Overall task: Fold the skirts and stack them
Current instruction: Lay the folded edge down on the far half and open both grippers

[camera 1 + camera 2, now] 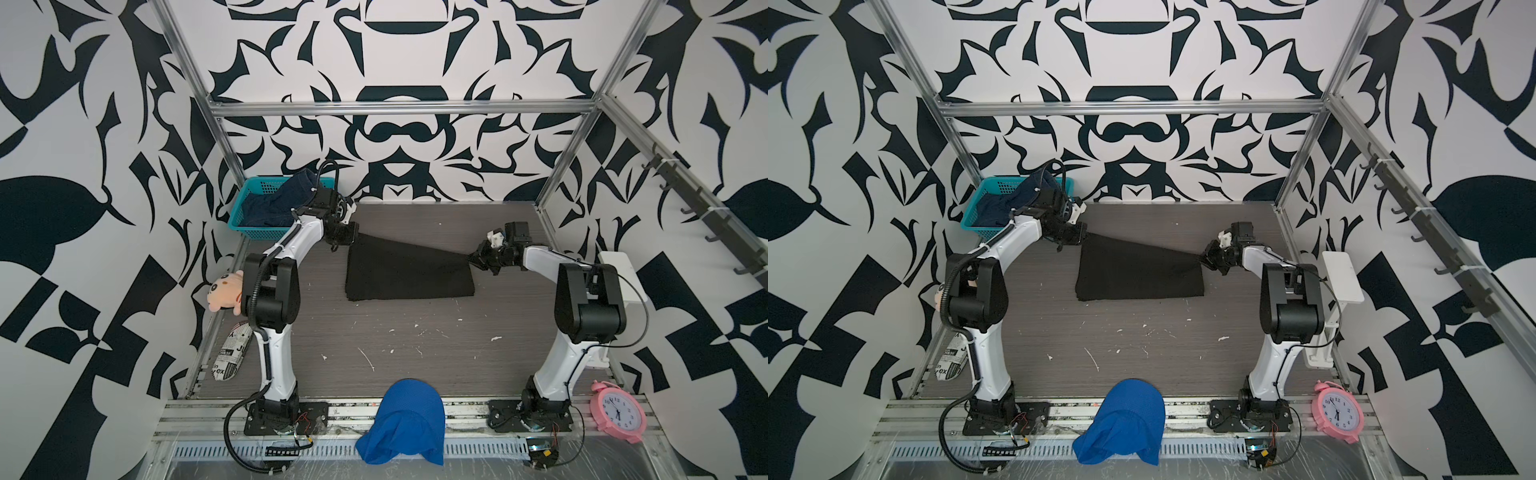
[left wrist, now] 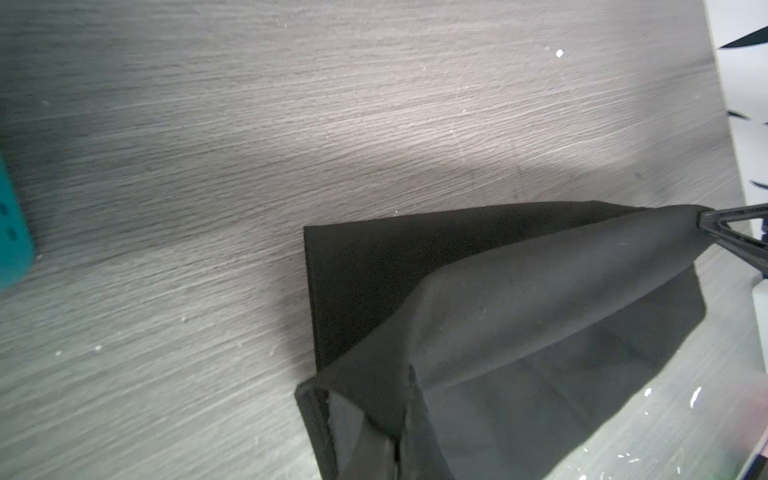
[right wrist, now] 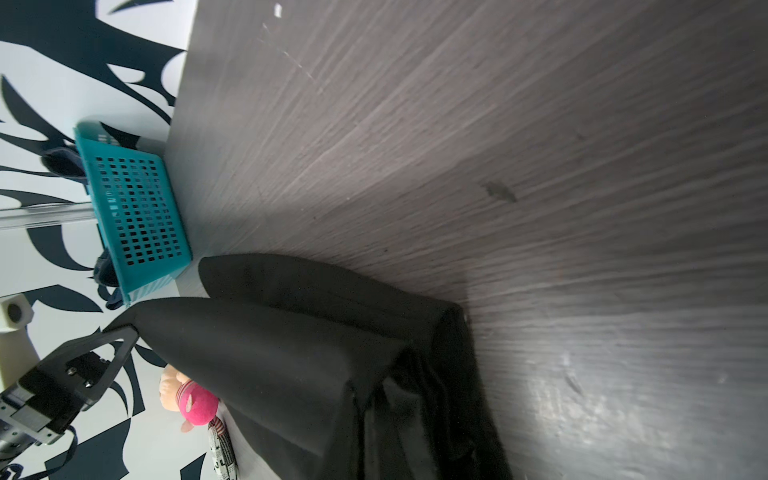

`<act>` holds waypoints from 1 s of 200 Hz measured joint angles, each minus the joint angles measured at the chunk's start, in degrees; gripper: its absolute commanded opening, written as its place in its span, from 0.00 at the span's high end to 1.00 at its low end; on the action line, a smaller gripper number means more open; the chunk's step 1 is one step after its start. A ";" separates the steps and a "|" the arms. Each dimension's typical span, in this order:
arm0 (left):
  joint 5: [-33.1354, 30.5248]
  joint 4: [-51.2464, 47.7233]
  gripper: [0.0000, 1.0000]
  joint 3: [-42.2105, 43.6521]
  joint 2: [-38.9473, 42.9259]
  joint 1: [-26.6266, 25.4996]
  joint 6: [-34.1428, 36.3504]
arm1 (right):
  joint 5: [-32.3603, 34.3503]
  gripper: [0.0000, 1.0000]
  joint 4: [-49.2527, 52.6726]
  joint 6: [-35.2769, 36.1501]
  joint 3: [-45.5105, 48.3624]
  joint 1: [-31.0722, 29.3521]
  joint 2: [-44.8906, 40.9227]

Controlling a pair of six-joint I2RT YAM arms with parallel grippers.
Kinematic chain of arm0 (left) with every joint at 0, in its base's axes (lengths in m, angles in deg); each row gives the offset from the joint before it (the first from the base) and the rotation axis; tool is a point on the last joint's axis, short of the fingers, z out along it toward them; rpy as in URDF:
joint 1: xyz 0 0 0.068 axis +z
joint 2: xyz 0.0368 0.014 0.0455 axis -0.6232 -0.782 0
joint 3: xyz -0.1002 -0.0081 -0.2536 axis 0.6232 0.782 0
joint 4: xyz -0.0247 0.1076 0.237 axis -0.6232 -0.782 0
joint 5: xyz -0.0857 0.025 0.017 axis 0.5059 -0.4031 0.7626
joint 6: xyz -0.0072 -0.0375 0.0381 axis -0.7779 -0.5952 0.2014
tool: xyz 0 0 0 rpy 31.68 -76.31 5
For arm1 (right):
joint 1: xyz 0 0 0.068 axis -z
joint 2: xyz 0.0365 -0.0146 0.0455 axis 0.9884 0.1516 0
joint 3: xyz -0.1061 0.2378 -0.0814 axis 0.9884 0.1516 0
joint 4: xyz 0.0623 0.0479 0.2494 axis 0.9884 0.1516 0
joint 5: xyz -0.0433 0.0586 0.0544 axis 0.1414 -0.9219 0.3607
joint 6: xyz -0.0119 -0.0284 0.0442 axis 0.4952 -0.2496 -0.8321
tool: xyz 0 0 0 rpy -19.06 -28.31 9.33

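Looks mid-fold on the black skirt [image 1: 409, 272]: left hand [image 1: 351, 237] by the teal basket [image 1: 257, 232] and right hand [image 1: 470, 257] farther off both pinch its lifted edge, so next they'd need to carry it across evenly.

A skirt [image 1: 409, 270] is lying on the table [image 1: 415, 353], far of its middle. A basket [image 1: 253, 230] is sitting at the far left corner, holding a denim skirt [image 1: 291, 191]. A plush [image 1: 224, 291] is leaning left of the table. A cloth [image 1: 409, 419] is hanging over the near edge, and a clock [image 1: 619, 411] is lying near right.
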 measured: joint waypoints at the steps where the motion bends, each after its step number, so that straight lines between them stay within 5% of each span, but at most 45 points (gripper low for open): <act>1: -0.04 -0.09 1.00 -0.15 -0.22 0.00 0.02 | 0.00 1.00 0.00 0.00 -0.04 0.00 0.04; 37: -0.57 -1.05 0.96 -1.86 -3.34 0.00 0.44 | 0.07 1.00 -0.07 0.00 -0.98 0.00 1.38; 45: -0.72 -1.25 0.87 -2.05 -3.67 0.00 0.55 | 0.07 1.00 -0.07 0.00 -1.14 0.00 1.46; 60: -1.66 -1.60 0.52 -2.43 -4.04 0.00 1.03 | 0.39 0.97 -0.07 0.02 -1.22 0.00 1.55; 84: -3.80 -3.15 0.24 -4.17 -4.44 0.70 2.16 | 1.51 0.80 0.28 -0.17 -1.60 0.66 1.73; 111: -6.16 -5.16 0.29 -6.51 -4.24 1.16 2.21 | 2.95 0.69 2.25 0.20 -3.45 0.94 1.25; 126: -7.32 -5.95 0.30 -6.58 -2.99 1.29 2.19 | 3.63 0.53 4.37 1.18 -5.31 1.03 0.09; 169: -9.88 -5.90 0.34 -1.95 10.08 0.98 -0.76 | 4.63 0.51 8.81 2.78 -9.20 1.07 -6.99; 182: -10.34 -5.33 0.36 -0.81 14.51 0.48 -1.62 | 5.16 0.52 10.25 3.39 -9.20 1.05 -10.14; 200: -10.80 -3.37 0.44 1.20 19.41 -1.27 -2.69 | 6.19 0.80 11.15 3.58 -8.22 0.28 -14.95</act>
